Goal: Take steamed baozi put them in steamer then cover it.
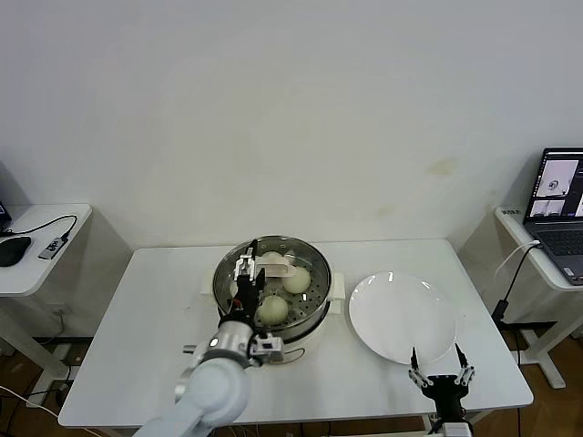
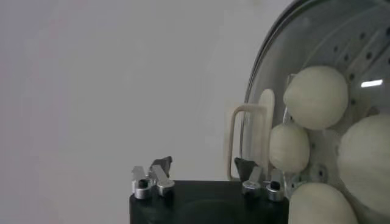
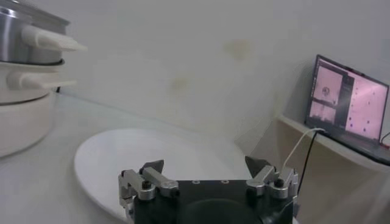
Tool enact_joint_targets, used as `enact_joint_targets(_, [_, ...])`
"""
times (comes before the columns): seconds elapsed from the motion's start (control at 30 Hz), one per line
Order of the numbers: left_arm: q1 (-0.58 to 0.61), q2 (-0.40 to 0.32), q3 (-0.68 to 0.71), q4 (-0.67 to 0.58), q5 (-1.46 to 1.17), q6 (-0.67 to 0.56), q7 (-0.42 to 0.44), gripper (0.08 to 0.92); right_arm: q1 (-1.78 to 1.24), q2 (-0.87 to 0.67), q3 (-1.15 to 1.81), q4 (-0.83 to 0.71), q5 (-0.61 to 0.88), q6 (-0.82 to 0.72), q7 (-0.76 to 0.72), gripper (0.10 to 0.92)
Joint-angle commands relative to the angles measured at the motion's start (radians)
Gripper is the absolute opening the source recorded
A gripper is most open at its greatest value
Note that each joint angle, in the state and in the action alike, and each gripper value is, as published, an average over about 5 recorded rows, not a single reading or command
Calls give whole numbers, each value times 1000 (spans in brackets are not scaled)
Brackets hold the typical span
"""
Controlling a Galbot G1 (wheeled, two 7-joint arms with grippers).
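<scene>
The steamer (image 1: 318, 311) stands mid-table on its white base. A clear glass lid with a cream handle (image 1: 273, 267) lies over it. Through the glass I see cream-white baozi (image 1: 273, 309) on the perforated tray; in the left wrist view several baozi (image 2: 315, 96) show behind the lid's handle (image 2: 250, 140). My left gripper (image 1: 247, 278) hovers over the lid's near left side, open and empty, with the handle just beside one finger. In its own view the left gripper (image 2: 203, 165) holds nothing. My right gripper (image 1: 440, 373) waits open at the table's front right.
An empty white plate (image 1: 403, 318) lies right of the steamer, just beyond the right gripper (image 3: 204, 164); the plate (image 3: 152, 158) and steamer (image 3: 24, 36) show in the right wrist view. A laptop (image 1: 557, 214) sits on a side table at right; another side table with cables stands left.
</scene>
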Motion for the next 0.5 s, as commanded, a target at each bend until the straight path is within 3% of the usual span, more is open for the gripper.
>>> enact_joint_targets(0.03, [408,78,-283,-260,-592,-211,-326,819,-18,-9,0,21,-2,21,-20,823])
enact_joint_targets(0.1, [494,36,-417,-221,-836,-381,-395,822,-28,-17,-6,32,14,29,-32,823])
enact_joint_targets(0.2, [582,-33,-597,-143,-1104,-607,-418,823,-46,-31,-19,47,38,32,-50,823])
enact_joint_targets(0.3, [664,-46,-667,-96,-1278,-648,-450,823,-67,-52,-32,60,63,34,-63,823])
enact_joint_targets(0.5, [805,-70,-667,-60,-1428,-667,-449,823,-120,-113,-58,91,183,5,-102,823])
